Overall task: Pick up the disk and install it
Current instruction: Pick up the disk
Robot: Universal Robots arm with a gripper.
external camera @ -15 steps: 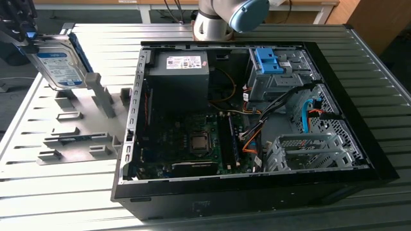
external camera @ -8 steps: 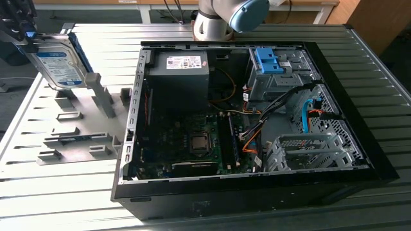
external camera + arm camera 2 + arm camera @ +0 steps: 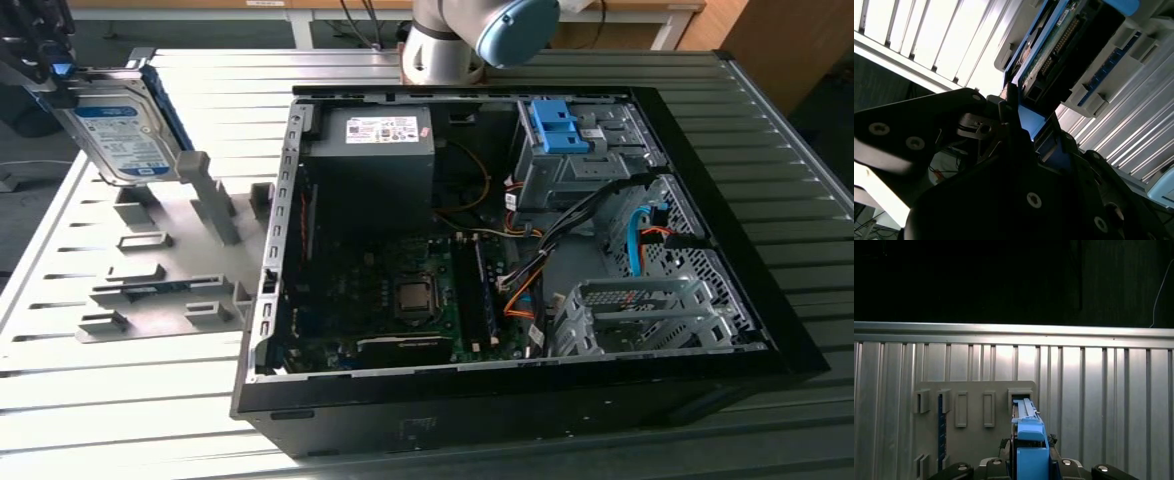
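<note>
Blue-framed disk (image 3: 123, 135) hangs upright under the claw (image 3: 51, 75) in the exterior view, over the grey rack (image 3: 160, 300) on the desk (image 3: 80, 400), likely for carrying to the open case (image 3: 747, 330). In the second wrist view, the claw (image 3: 1026, 127) pinches the frame's edges. In the first wrist view, a rack slot (image 3: 1021, 396) lies straight beyond the disk (image 3: 1030, 440).

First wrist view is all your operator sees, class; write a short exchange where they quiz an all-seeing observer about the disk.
Operator: Can you see its label?
Observer: In the exterior view, the disk shows its white-and-blue label, tilted.
Operator: And the other face?
Observer: The second wrist view shows a green circuit board.
Operator: Where's the case?
Observer: The open computer case lies to the exterior view's right of the hand.
</note>
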